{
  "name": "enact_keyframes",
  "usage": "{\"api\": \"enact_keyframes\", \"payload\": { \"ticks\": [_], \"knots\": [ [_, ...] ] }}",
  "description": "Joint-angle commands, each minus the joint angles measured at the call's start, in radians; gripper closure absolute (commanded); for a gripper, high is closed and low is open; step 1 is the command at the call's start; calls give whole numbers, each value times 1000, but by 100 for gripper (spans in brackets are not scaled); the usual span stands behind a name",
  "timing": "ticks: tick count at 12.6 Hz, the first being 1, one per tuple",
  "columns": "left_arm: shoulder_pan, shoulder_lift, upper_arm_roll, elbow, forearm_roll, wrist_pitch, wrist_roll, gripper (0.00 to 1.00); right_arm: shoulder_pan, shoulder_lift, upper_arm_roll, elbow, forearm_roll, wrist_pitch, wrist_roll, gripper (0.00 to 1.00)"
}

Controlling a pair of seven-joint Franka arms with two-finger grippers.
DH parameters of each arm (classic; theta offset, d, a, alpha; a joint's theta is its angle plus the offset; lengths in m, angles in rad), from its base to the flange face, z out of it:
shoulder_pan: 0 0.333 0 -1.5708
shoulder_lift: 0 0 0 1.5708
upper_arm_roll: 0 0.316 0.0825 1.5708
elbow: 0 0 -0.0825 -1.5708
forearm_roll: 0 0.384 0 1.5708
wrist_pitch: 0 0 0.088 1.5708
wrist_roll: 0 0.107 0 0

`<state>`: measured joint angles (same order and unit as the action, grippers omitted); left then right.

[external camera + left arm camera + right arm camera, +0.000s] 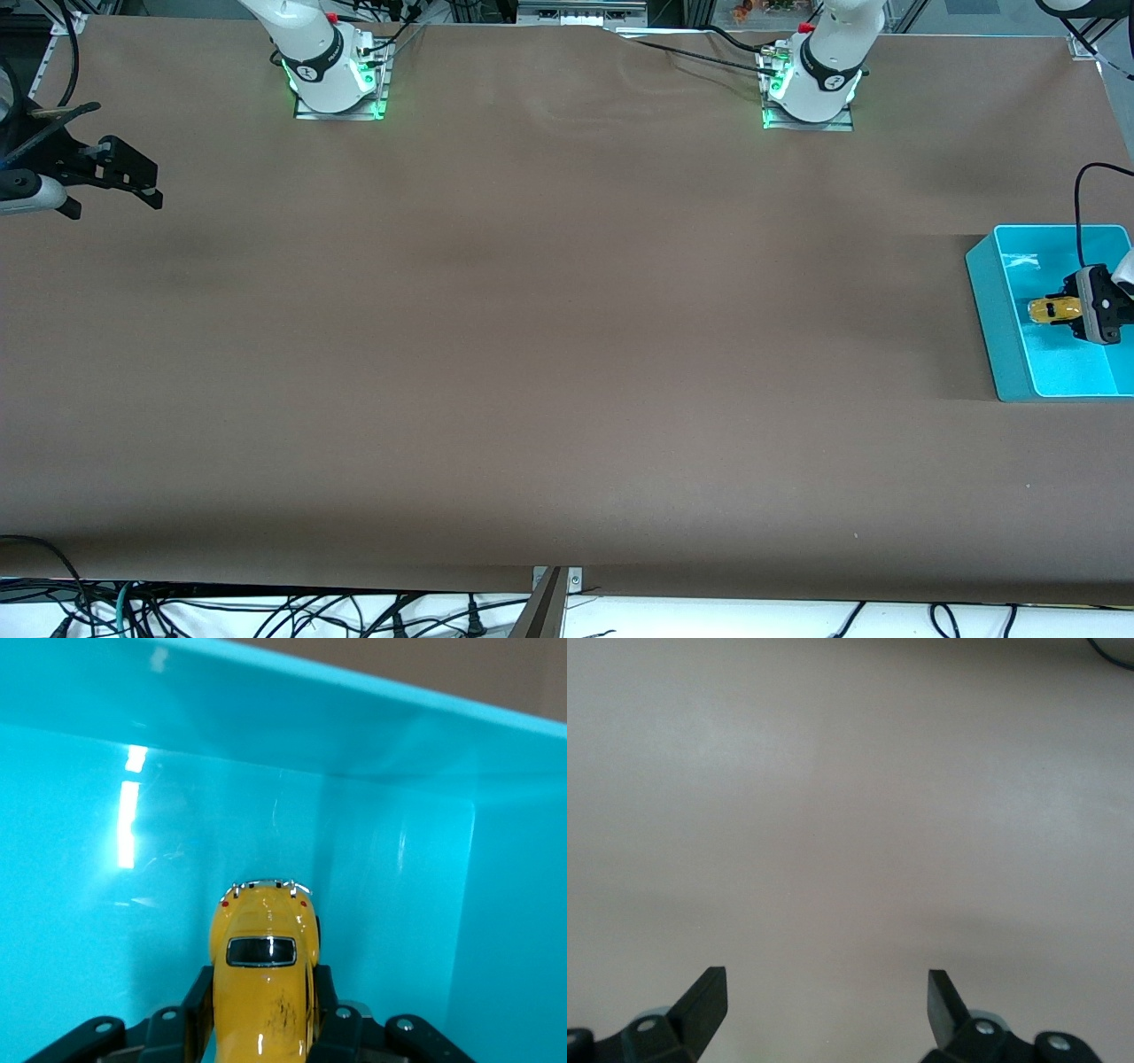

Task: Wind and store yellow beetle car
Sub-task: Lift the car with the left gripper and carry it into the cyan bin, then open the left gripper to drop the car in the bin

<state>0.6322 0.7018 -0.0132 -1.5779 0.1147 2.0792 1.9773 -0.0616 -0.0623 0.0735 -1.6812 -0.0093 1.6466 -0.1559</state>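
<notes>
The yellow beetle car [1050,310] is held inside the teal bin [985,297] at the left arm's end of the table. My left gripper [1067,309] is shut on the car's sides and is lowered into the bin. In the left wrist view the car [263,948] points at the bin's wall [266,718], with a black finger on each side of it [262,981]. I cannot tell if its wheels touch the bin floor. My right gripper [146,182] is open and empty over the right arm's end of the table, and waits; its wrist view [827,983] shows bare table and a bit of black cable.
The table is covered in brown paper [549,354]. The two arm bases [332,71] [811,84] stand along its edge farthest from the front camera. Cables hang off the edge nearest to the front camera [266,616].
</notes>
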Motion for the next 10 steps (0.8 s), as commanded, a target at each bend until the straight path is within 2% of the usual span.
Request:
{"api": "enact_keyframes", "payload": {
  "ticks": [1,4,6,10],
  "knots": [
    [27,-13,-19,-10,20,16,47,0,6,7,-3,21,-12,-5,13,0],
    [21,-56,-22,-5,10,-16,64,0,6,7,-3,21,-12,-5,13,0],
    [9,-125,-31,5,8,-77,39,0,6,7,-4,21,-12,-5,13,0],
    [-29,-266,-99,25,20,-267,-226,0,6,7,-3,21,-12,-5,15,0]
  ]
}}
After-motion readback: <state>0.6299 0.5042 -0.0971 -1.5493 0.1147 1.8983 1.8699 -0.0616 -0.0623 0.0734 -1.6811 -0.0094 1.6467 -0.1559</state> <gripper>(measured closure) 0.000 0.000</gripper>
